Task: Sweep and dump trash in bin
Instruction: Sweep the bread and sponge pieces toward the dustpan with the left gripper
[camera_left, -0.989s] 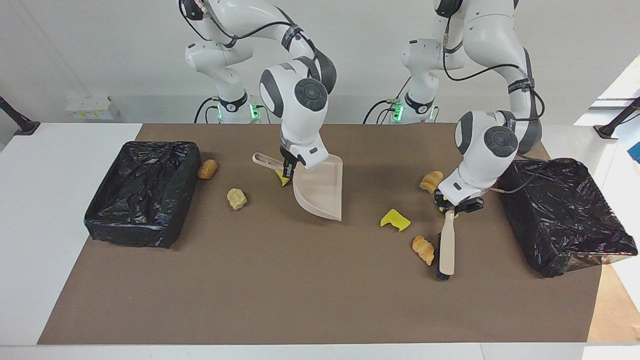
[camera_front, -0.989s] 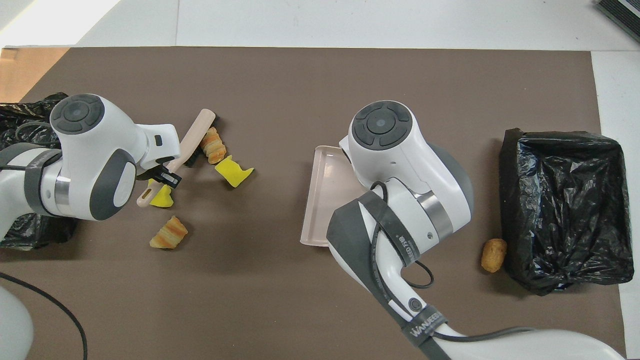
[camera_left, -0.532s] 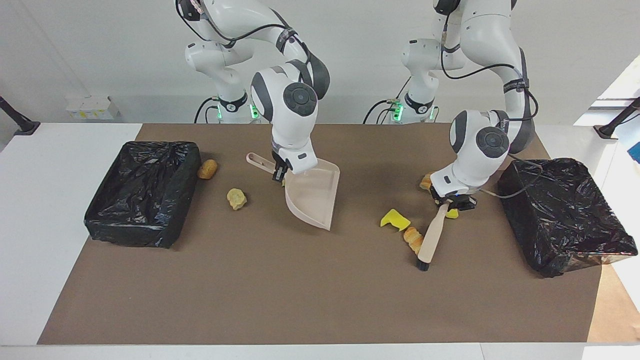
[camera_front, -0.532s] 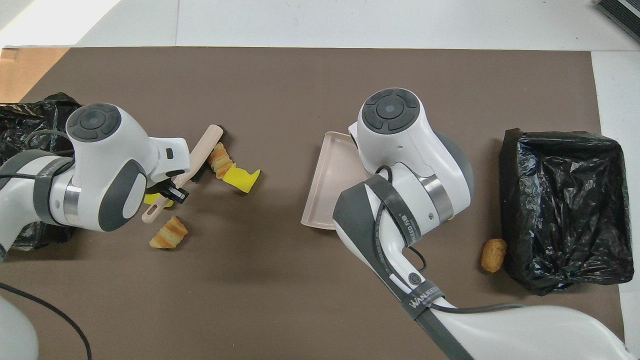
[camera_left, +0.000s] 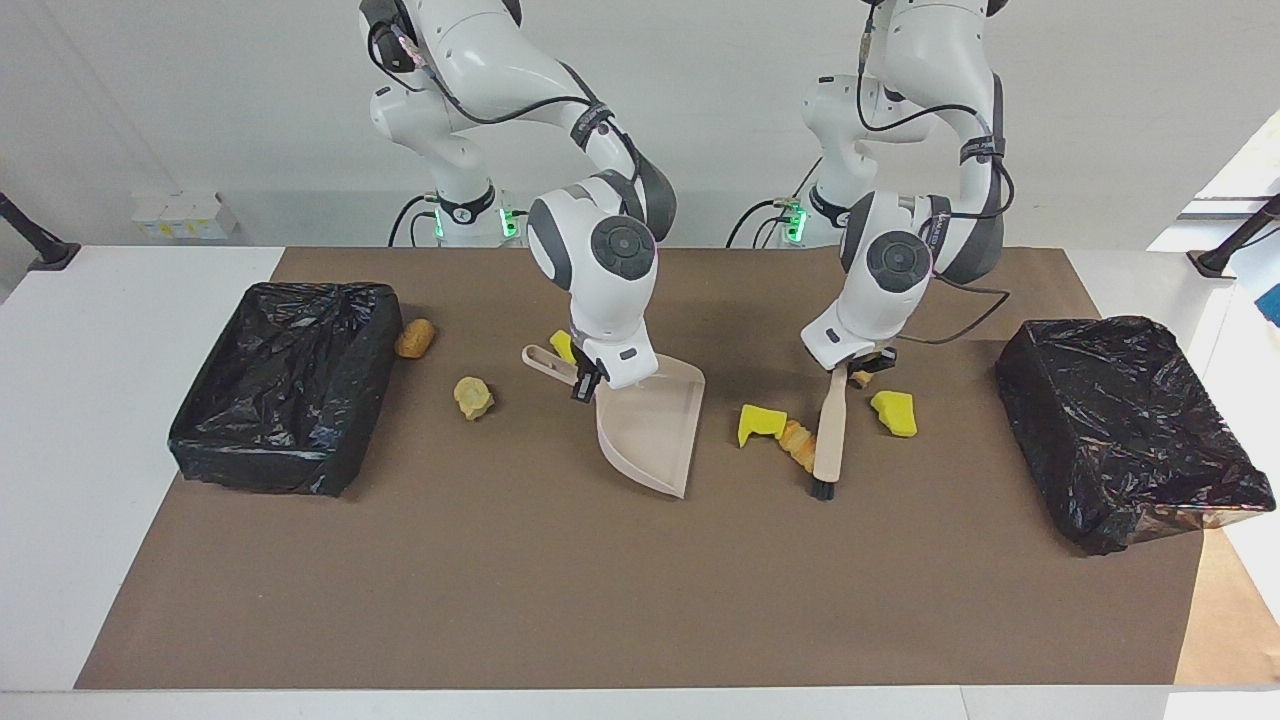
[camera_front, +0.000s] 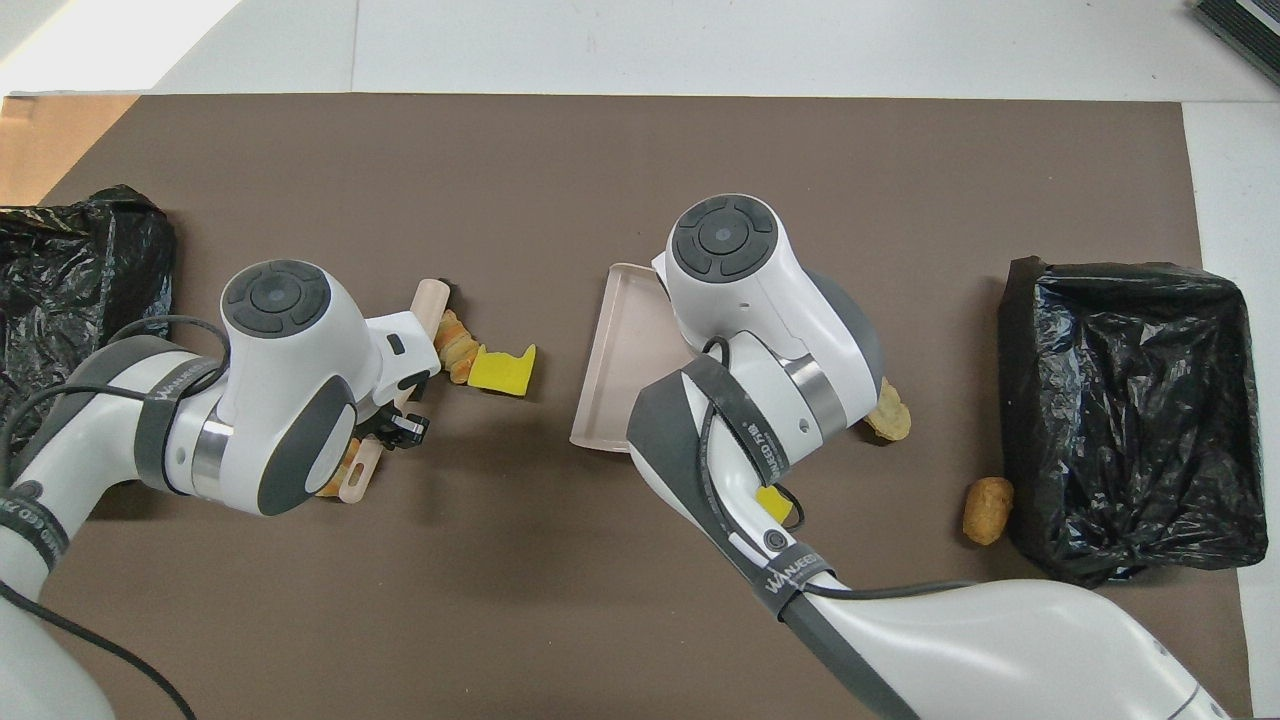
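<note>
The left gripper (camera_left: 858, 364) is clamped on the hand brush (camera_left: 829, 436) handle; at the bristles' nine o'clock a croissant piece (camera_left: 796, 440) touches a yellow sponge chunk (camera_left: 759, 424). The right gripper (camera_left: 585, 382) is clamped on the dustpan (camera_left: 648, 425) handle. Other trash lies scattered on the brown mat (camera_left: 560, 580).

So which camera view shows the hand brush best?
The facing view. There the whole brush shows, from the handle in the left pincer down to the dark bristles on the mat. In the overhead view the left arm covers most of it; only the two ends of the brush show.
</note>
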